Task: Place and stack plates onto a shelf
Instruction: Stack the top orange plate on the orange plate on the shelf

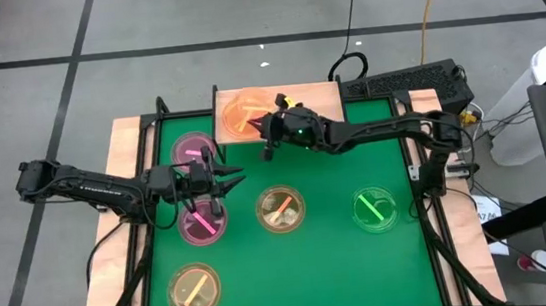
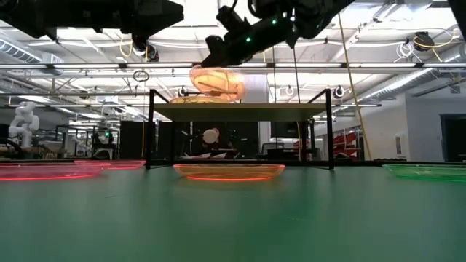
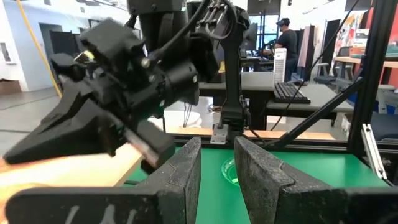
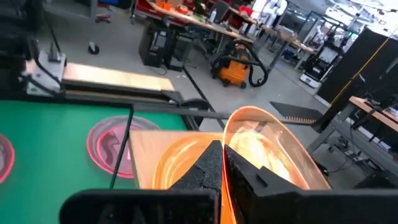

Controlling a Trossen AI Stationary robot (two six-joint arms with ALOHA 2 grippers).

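My right gripper pinches an amber plate, tilted above the shelf, upper centre. Level it over the plate already there, then let go. Left gripper hovers centre-left, spread, empty.

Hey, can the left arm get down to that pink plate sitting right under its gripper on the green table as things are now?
Probably yes. The left gripper hangs over the table between the two pink plates, its fingers apart. The nearer pink plate lies uncovered with nothing stacked on it. The right gripper is busy at the shelf, out of the way.
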